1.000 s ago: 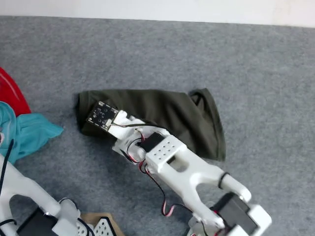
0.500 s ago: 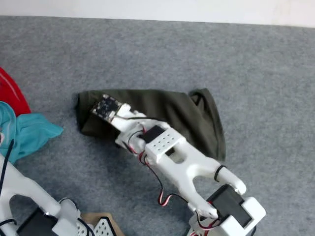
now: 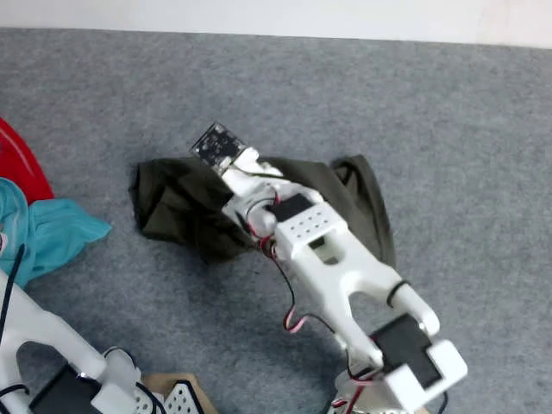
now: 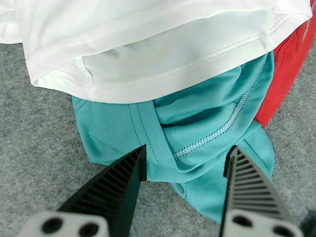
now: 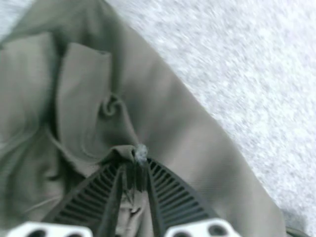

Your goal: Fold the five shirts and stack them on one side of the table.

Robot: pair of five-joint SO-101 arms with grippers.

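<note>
A dark olive shirt [image 3: 172, 200] lies bunched in the middle of the grey table [image 3: 448, 129]. My right gripper [image 5: 134, 160] is shut on a pinched fold of the olive shirt [image 5: 163, 118], and the cloth pulls up into creases around the pinch. In the high view the right arm [image 3: 310, 237] reaches over this shirt from the near side. My left gripper [image 4: 187, 150] hangs open just above a teal shirt [image 4: 197, 113]. That teal shirt lies under a white shirt [image 4: 148, 39] and beside a red shirt [image 4: 286, 64].
The teal shirt [image 3: 52, 228] and the red shirt [image 3: 17, 164] sit at the table's left edge. The left arm's base [image 3: 52, 345] stands at the near left corner. Bare grey table stretches along the far side and the right.
The right gripper has moved toward the far side while holding the olive shirt's edge. The shirt's left part is now lifted and bunched instead of lying flat.
</note>
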